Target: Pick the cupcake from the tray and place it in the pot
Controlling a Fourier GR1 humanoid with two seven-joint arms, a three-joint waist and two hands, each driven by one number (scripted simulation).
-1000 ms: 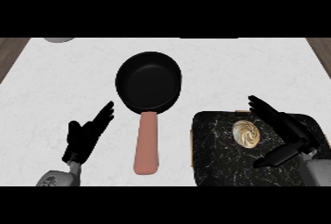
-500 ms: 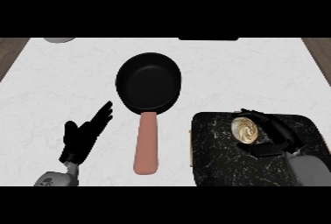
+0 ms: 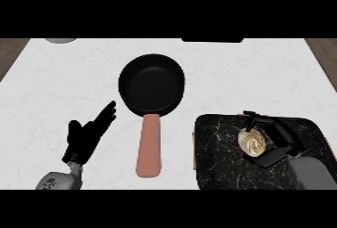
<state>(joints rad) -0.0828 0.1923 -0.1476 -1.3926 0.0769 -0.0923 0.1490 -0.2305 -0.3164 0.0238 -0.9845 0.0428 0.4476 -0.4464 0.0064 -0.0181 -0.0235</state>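
Two hands are in your view, operator. Your right hand point(image 3: 275, 141) is over the dark marbled tray point(image 3: 220, 153) at the worktop's near right corner, its fingers and thumb curled round the cupcake point(image 3: 252, 143), which sits on the tray's middle with its pale swirled top showing between them. Your left hand point(image 3: 88, 135) rests open near the worktop's near left edge, fingers straight and pointing away from you, touching nothing. You see the black pan point(image 3: 151, 84) at the middle of the white worktop point(image 3: 66, 80), well apart from the tray, its pink handle point(image 3: 149, 146) running toward the near edge between your two hands.
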